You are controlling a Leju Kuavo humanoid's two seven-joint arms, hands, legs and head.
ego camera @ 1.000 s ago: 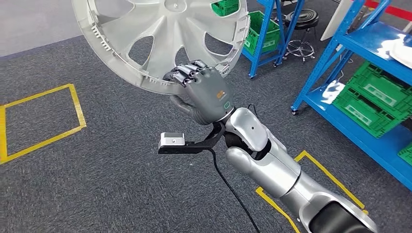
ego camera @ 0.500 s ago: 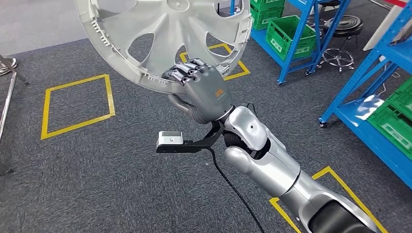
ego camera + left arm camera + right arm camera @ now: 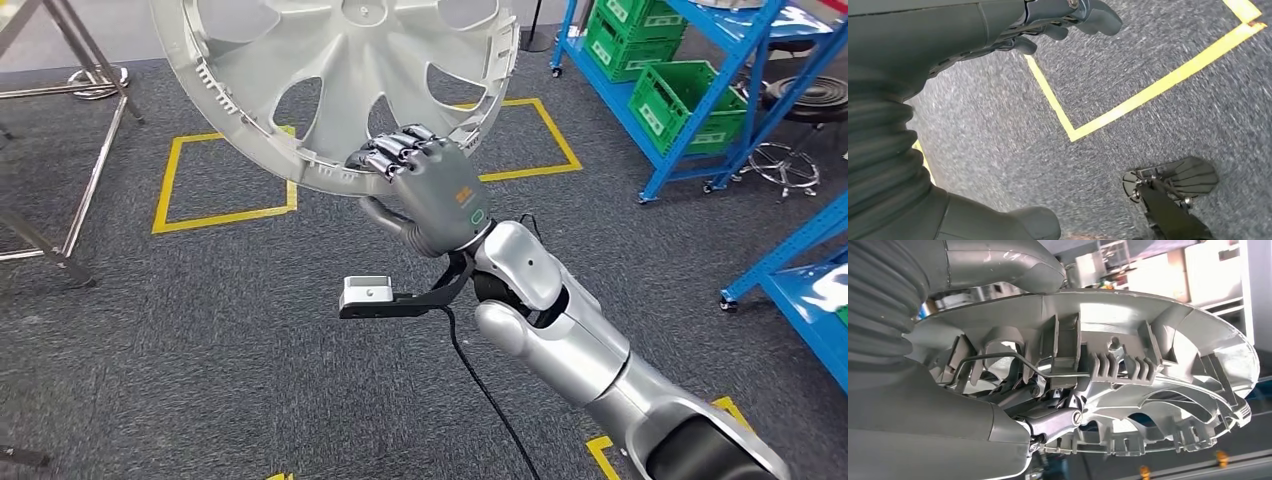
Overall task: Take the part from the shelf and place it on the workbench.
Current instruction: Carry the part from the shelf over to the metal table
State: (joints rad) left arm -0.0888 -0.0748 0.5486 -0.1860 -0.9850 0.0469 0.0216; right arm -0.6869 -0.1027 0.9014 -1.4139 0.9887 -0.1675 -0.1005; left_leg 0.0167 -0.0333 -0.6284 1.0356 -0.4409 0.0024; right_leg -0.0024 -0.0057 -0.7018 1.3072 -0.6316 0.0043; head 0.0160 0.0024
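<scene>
The part is a large silver-grey wheel cover (image 3: 340, 70) with spoke cut-outs, held up and tilted in the upper middle of the head view. My right hand (image 3: 430, 190) grips its lower rim, fingers curled over the edge and thumb underneath. In the right wrist view the ribbed underside of the wheel cover (image 3: 1148, 390) lies against my right hand (image 3: 998, 270), whose thumb presses on the rim. My left hand (image 3: 923, 45) hangs above the carpet, fingers and thumb apart, holding nothing.
Blue shelving with green crates (image 3: 690, 100) stands at the back right, a black stool (image 3: 800, 120) beside it. Another blue shelf (image 3: 800, 270) is at the right edge. Metal stand legs (image 3: 60, 200) rise on the left. Yellow tape squares (image 3: 220, 180) mark the grey carpet.
The camera has turned: the shelves slid right and the metal stand came into view on the left. My right hand keeps the same hold on the wheel cover.
</scene>
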